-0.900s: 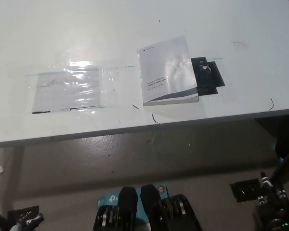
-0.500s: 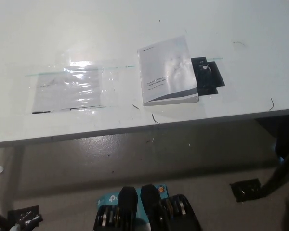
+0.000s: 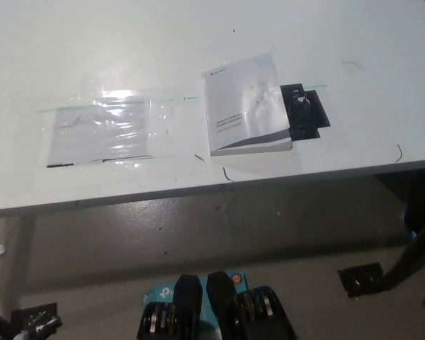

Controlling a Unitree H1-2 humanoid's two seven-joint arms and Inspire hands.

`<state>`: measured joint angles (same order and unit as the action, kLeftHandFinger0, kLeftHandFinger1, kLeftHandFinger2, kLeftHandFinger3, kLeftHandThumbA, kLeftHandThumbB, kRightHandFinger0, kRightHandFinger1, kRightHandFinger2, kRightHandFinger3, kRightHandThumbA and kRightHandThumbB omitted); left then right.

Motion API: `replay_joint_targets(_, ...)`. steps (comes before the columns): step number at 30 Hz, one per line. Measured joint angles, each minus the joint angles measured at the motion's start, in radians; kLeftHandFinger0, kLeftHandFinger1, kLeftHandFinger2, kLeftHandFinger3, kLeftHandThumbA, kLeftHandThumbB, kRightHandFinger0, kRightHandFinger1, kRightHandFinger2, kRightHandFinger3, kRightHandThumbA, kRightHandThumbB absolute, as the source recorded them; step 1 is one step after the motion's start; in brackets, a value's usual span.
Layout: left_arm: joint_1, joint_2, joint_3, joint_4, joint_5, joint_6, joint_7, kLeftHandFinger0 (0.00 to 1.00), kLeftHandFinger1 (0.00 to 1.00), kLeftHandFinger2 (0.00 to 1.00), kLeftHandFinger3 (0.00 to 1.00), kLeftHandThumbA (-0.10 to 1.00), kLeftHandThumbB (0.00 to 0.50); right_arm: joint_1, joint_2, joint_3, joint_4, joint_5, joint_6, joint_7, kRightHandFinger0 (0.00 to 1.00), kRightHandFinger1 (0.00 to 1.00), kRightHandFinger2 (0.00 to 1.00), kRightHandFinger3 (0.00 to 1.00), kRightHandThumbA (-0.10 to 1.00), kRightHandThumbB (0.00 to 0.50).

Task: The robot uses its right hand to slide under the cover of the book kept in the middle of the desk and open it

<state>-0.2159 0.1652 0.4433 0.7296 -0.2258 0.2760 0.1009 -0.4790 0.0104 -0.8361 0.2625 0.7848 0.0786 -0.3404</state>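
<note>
A closed book [image 3: 246,106] with a white and grey cover lies on the white desk [image 3: 198,42], near its front edge and slightly right of the middle. The spine side faces left. Its right edge rests against a flat black piece [image 3: 310,113] taped to the desk. Only my left hand shows in the head view.
A clear plastic sheet [image 3: 103,129] is taped flat to the desk left of the book. The desk's front edge [image 3: 219,185] runs across the picture, with grey floor below it. Dark desk feet stand on the floor at lower right [image 3: 361,279] and lower left [image 3: 35,320].
My black right hand was at the bottom right corner 0.9 s ago and has dropped out of the picture. The book and the sheet have not moved.
</note>
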Motion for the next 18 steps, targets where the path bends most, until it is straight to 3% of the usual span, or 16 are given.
replay_joint_targets(2, 0.001, 0.000, -0.002, 0.000, 0.000, 0.000, 0.002, 1.00, 0.99, 0.97, 0.82, 0.53, 0.000, -0.005, 0.001, 0.014, -0.038, 0.004, 0.006, -0.012, 0.91, 0.96, 1.00, 1.00, 0.86, 0.140)
replay_joint_targets(4, 0.001, 0.000, -0.003, 0.001, 0.000, 0.000, 0.003, 1.00, 1.00, 1.00, 0.89, 0.54, 0.000, -0.011, 0.001, 0.026, -0.067, 0.013, 0.011, -0.019, 0.95, 0.96, 1.00, 1.00, 0.84, 0.155)
replay_joint_targets(5, 0.001, 0.000, -0.003, 0.001, -0.001, 0.000, 0.004, 1.00, 1.00, 1.00, 0.89, 0.53, 0.000, -0.015, 0.001, 0.035, -0.091, 0.020, 0.013, -0.023, 0.89, 0.91, 1.00, 1.00, 0.80, 0.174)
replay_joint_targets(7, 0.001, 0.000, -0.003, 0.001, -0.002, 0.000, 0.005, 1.00, 1.00, 1.00, 0.91, 0.56, 0.000, -0.023, 0.001, 0.055, -0.133, 0.028, 0.018, -0.033, 0.88, 0.90, 0.99, 1.00, 0.79, 0.194)
replay_joint_targets(9, 0.001, 0.001, -0.003, 0.002, -0.003, 0.000, 0.005, 1.00, 1.00, 1.00, 0.91, 0.51, 0.006, -0.031, 0.002, 0.077, -0.173, 0.036, 0.022, -0.039, 0.84, 0.90, 0.97, 1.00, 0.77, 0.215)
replay_joint_targets(11, 0.000, 0.001, 0.001, 0.008, -0.007, -0.001, 0.005, 1.00, 1.00, 1.00, 0.93, 0.50, 0.000, -0.035, 0.004, 0.101, -0.211, 0.039, 0.029, -0.046, 0.85, 0.93, 0.99, 1.00, 0.80, 0.213)
replay_joint_targets(12, 0.000, 0.001, 0.002, 0.013, -0.008, -0.001, 0.006, 1.00, 1.00, 1.00, 0.91, 0.49, 0.000, -0.036, 0.005, 0.119, -0.237, 0.039, 0.033, -0.050, 0.77, 0.88, 0.99, 1.00, 0.81, 0.208)
replay_joint_targets(15, 0.000, 0.001, 0.004, 0.024, -0.012, -0.001, 0.009, 1.00, 1.00, 1.00, 0.87, 0.50, 0.010, -0.040, 0.011, 0.163, -0.283, 0.038, 0.043, -0.060, 0.76, 0.85, 0.96, 1.00, 0.82, 0.172)
replay_joint_targets(18, -0.001, 0.001, 0.003, 0.036, -0.011, -0.002, 0.012, 1.00, 0.97, 0.98, 0.87, 0.51, 0.000, -0.051, 0.022, 0.209, -0.302, 0.038, 0.055, -0.071, 0.78, 0.87, 0.95, 1.00, 0.83, 0.181)
